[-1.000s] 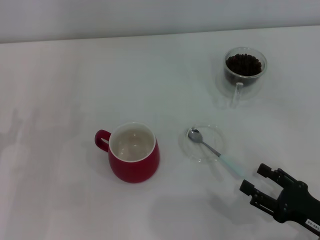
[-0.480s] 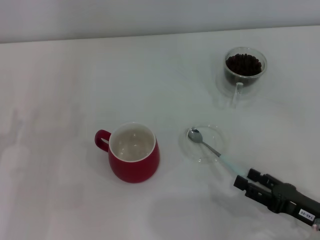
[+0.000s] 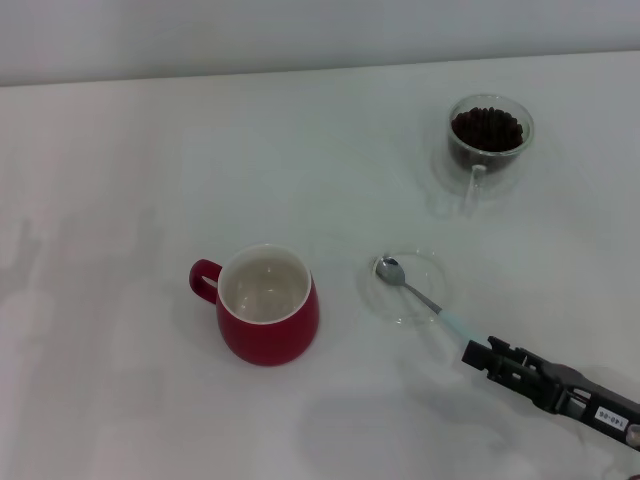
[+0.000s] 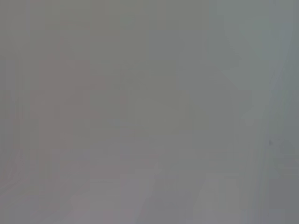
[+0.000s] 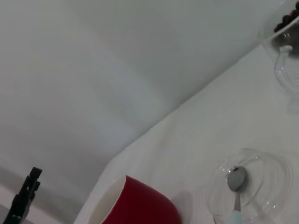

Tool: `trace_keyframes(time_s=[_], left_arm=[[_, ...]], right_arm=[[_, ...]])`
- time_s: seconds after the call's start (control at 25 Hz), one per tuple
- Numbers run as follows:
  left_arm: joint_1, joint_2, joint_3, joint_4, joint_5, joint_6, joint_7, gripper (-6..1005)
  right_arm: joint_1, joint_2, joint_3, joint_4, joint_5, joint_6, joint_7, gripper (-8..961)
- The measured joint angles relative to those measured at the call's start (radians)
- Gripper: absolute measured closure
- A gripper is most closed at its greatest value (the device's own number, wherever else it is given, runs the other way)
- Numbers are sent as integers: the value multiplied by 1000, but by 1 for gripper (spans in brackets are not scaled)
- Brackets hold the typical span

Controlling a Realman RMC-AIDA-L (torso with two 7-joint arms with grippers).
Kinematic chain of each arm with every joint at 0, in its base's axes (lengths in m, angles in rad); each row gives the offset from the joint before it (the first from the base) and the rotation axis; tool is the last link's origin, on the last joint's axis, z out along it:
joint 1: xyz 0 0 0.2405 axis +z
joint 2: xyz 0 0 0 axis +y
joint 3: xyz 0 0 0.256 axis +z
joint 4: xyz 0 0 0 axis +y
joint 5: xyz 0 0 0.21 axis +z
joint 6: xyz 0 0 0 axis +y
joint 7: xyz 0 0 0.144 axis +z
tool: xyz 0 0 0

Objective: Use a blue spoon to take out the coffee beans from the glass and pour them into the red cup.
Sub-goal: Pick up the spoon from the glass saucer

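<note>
Head view is showing the blue spoon (image 3: 420, 293) lying on a slant, its shiny bowl resting in the clear saucer (image 3: 404, 285) toward the red cup (image 3: 265, 303) and its pale blue handle sticking out over the rim toward the right gripper (image 3: 470, 352). That gripper is sitting low at the handle's tip, and I cannot tell whether its fingers are apart or closed. Well behind, the glass (image 3: 489, 140) is holding dark coffee beans (image 3: 487, 127).

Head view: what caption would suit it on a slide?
Right gripper reaches the blue spoon on its saucer, between the red cup and glass of coffee beans.
</note>
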Motion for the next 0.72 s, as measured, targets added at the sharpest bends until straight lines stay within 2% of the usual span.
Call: trace_keyframes(time_s=[0.72], left_arm=[[2,1,-1,-3,-4,-2,3,106]], right_arm=[[45,0,-8,0,0,33,62,165]])
